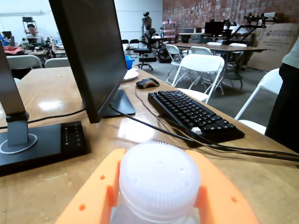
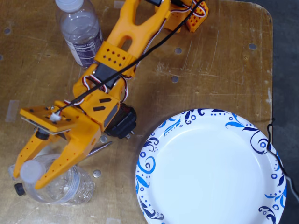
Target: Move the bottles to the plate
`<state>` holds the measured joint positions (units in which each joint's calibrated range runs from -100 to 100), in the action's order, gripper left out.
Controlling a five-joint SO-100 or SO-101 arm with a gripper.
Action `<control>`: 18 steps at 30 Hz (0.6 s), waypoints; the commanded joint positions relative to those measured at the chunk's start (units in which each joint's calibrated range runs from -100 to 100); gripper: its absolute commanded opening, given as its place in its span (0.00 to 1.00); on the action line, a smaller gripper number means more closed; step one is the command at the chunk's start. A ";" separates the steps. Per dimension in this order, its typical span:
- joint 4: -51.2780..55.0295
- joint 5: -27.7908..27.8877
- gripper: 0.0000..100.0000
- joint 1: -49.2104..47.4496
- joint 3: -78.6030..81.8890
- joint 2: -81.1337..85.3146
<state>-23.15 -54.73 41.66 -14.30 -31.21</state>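
Unlabelled clear bottle stands at the lower left of the fixed view, white cap up, neck sitting between the two orange fingers of the gripper. Labelled bottle stands upright at the top left, well apart. The plate, white with blue swirls on its rim, lies flat at lower right, bare.

Nothing legible. Labelled bottle in the fixed view: dark label with white print, too small and blurred to read. Cardboard box at far right of the wrist view has dark lettering, not resolvable. Keyboard key legends also too small to make out.
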 commanded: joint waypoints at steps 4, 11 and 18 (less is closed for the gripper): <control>0.17 -0.36 0.13 0.87 -3.54 1.19; 7.40 -0.41 0.13 0.66 -9.03 3.97; 28.54 -0.46 0.13 -0.31 -12.01 16.79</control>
<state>-0.51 -54.88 42.02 -22.48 -23.24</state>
